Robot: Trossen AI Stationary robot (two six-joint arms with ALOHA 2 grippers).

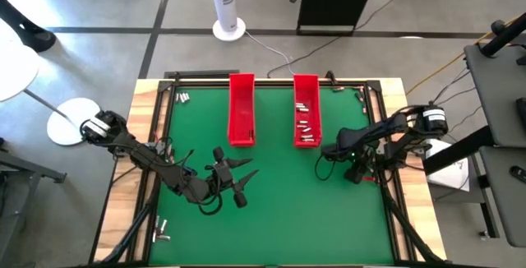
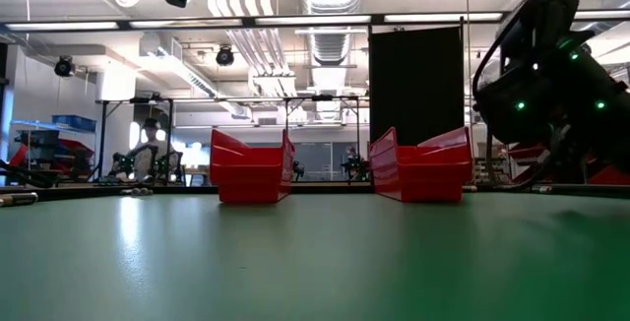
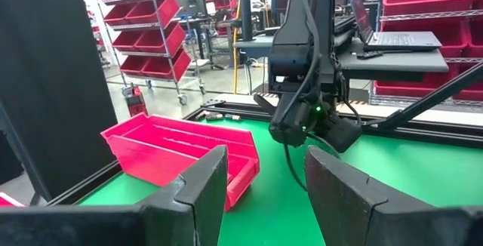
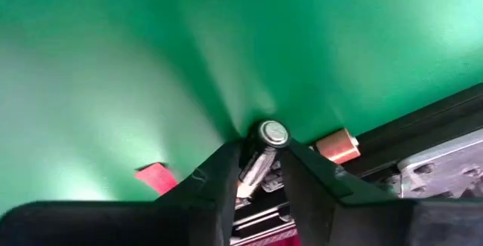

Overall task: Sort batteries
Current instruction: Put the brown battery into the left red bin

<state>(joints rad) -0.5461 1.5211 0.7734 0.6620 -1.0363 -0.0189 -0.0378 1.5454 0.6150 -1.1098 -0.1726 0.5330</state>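
Observation:
Two long red trays (image 1: 241, 108) (image 1: 306, 103) stand on the green mat at the far middle; the right one holds several small batteries (image 1: 305, 127). Loose batteries lie at the far left (image 1: 182, 97), the near left edge (image 1: 162, 233) and the far right (image 1: 362, 95). My right gripper (image 1: 356, 173) points steeply down at the mat's right edge, shut on a silvery battery (image 4: 266, 146). My left gripper (image 1: 238, 182) hangs open over the mat's near middle, holding nothing, its fingers level and facing the right arm (image 3: 309, 118). My right gripper pinches the silvery battery between its two fingers (image 4: 223, 172), coming from above at a steep slant. The battery's round end (image 4: 273, 133) shows just past the fingertips, close to the mat. Whether the battery still touches the mat I cannot tell.
A copper-ended battery (image 4: 337, 146) lies beside my right fingers against the black frame rail (image 4: 423, 129) at the mat's right edge. A small red scrap (image 4: 155, 176) lies on the mat nearby. Green mat (image 1: 288, 210) stretches between the two arms.

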